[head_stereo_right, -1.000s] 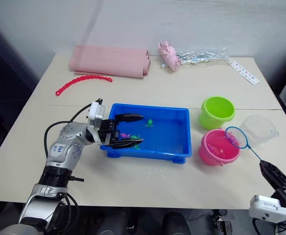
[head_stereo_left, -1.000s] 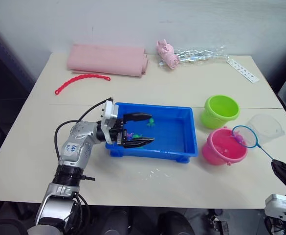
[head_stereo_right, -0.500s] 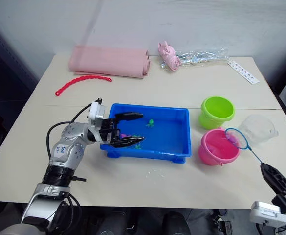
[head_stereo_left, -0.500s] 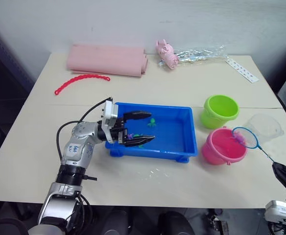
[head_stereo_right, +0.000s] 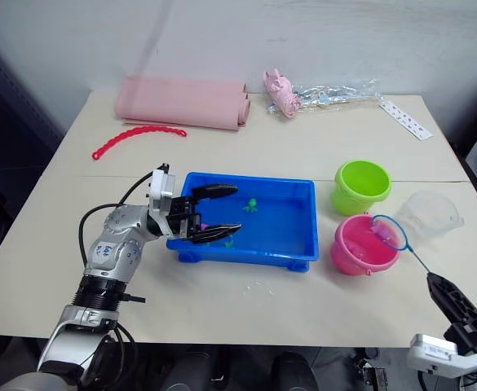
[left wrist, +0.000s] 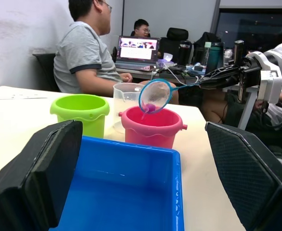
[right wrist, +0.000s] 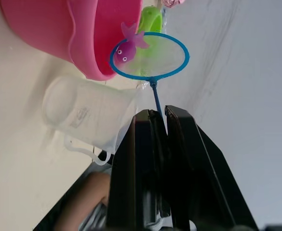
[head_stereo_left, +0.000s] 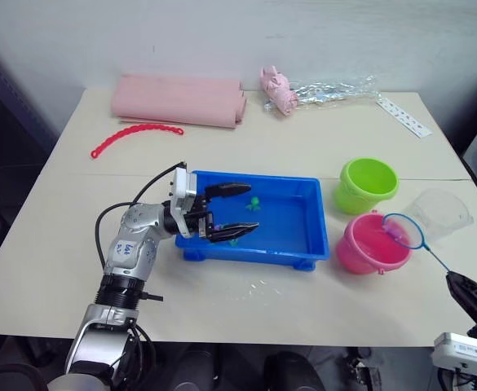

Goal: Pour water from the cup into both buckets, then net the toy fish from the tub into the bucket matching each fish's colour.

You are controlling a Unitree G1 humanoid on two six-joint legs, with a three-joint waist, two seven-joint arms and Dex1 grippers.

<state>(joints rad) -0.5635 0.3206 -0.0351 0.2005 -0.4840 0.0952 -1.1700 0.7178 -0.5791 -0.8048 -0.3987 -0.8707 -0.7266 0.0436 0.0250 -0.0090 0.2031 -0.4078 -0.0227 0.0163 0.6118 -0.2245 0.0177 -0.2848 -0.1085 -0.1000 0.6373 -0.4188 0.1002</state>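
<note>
We are seeing the right gripper [right wrist: 159, 115] with jaws clenched on the net [head_stereo_left: 404, 230] handle, its hoop hanging over the pink bucket [head_stereo_left: 373, 245] rim with a pink fish [right wrist: 125, 49] inside (slightly nearer the bucket's middle than a second ago). The left gripper [head_stereo_left: 232, 211] is hovering over the tub [head_stereo_left: 302, 241], jaws released, barely moved. The cup [head_stereo_left: 441, 210] is standing beside the green bucket [head_stereo_left: 368, 184] on the worktop [head_stereo_left: 303, 147].
</note>
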